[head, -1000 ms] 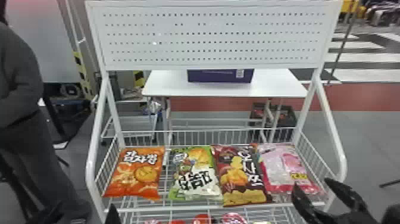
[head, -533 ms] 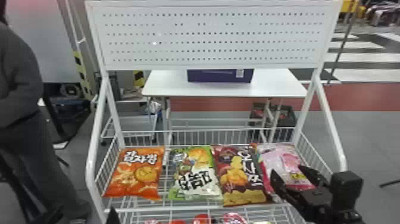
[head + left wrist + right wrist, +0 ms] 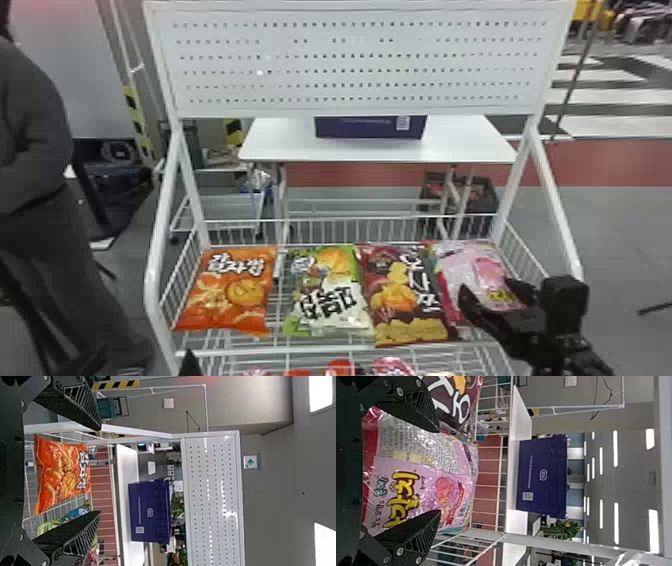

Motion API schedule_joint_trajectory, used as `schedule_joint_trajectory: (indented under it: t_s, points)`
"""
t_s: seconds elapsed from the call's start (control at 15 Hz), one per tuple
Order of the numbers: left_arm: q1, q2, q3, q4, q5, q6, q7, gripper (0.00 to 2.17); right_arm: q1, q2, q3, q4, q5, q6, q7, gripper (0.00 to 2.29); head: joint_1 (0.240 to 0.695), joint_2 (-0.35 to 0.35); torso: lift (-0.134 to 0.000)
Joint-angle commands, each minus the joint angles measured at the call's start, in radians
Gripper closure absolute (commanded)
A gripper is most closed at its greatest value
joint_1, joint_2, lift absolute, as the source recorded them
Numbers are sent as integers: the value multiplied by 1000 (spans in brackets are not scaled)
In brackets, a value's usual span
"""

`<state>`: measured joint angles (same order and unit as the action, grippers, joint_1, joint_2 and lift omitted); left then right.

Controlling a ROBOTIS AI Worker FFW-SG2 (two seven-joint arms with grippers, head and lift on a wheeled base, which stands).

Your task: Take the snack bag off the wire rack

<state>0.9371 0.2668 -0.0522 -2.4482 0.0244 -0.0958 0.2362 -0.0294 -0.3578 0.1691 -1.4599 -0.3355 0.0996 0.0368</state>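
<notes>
My right gripper (image 3: 486, 287) stands open over the pink snack bag (image 3: 470, 270), at the right end of the wire rack (image 3: 320, 350) in the head view. In the right wrist view the gripper (image 3: 440, 471) has one finger near each side edge of the pink bag (image 3: 425, 477); contact cannot be told. My left gripper (image 3: 189, 365) is low at the rack's front left. Seen from its own wrist, that gripper (image 3: 99, 471) is open, with the orange bag (image 3: 61, 475) beyond its fingers and nothing between them.
Left of the pink bag lie a dark brown bag (image 3: 400, 295), a green and white bag (image 3: 327, 295) and the orange one. Wire sides and slanted posts (image 3: 555, 200) bound the shelf. Red packs (image 3: 340, 368) sit on a lower tier. A person stands at the left.
Over the past second my right gripper has moved down and leftward, from the rack's front right corner to above the pink bag. The left gripper and the bags have kept their places.
</notes>
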Motion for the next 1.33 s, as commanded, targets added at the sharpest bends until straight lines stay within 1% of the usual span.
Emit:
schedule_joint_trajectory:
  t_s: [0.0, 0.07, 0.13, 0.27, 0.4, 0.47, 0.53, 0.6, 0.67, 0.73, 1.07, 1.27]
  points:
    - [-9, 0, 0, 8, 0, 0, 0, 144, -11, 0, 7, 27, 3, 7, 5, 191, 499, 0, 0]
    - [-12, 0, 0, 12, 0, 3, 0, 144, -11, 0, 7, 29, 3, 7, 6, 221, 499, 0, 0]
    - [-12, 2, 0, 11, 0, 3, 0, 144, -11, 0, 7, 29, 3, 10, 11, 323, 499, 0, 0]
    - [-12, 2, 2, 11, 0, 3, 0, 144, -3, 0, 3, 24, 0, 22, 23, 809, 499, 0, 0]
    - [-12, 0, 0, 15, -3, 3, 0, 144, 12, 0, -6, 4, -10, 53, 38, 1409, 499, 0, 0]
    - [-9, 2, 0, 15, -3, 3, 0, 144, 12, 2, -8, -4, -10, 68, 40, 1669, 499, 0, 0]
    - [-6, 0, 2, 11, -4, 3, 0, 144, 12, 0, -10, -4, -16, 84, 45, 1750, 499, 0, 0]
    - [-3, 0, 2, 8, -4, 0, 0, 144, 14, 0, -10, -5, -19, 90, 48, 1750, 499, 0, 0]
    - [-1, -1, 2, 6, -4, 0, 2, 144, 19, 0, -16, -17, -19, 93, 48, 1828, 499, 0, 0]
    - [-1, -3, 2, 5, -4, 0, 2, 144, 26, 0, -23, -27, -20, 93, 48, 1986, 499, 0, 0]
    - [8, -6, 0, -5, -11, 0, 2, 144, 74, 0, -63, -106, -57, 99, 46, 1986, 499, 0, 0]
    - [14, -6, -2, -12, -18, -3, 3, 144, 117, -1, -82, -212, -57, 99, 40, 1986, 499, 0, 0]
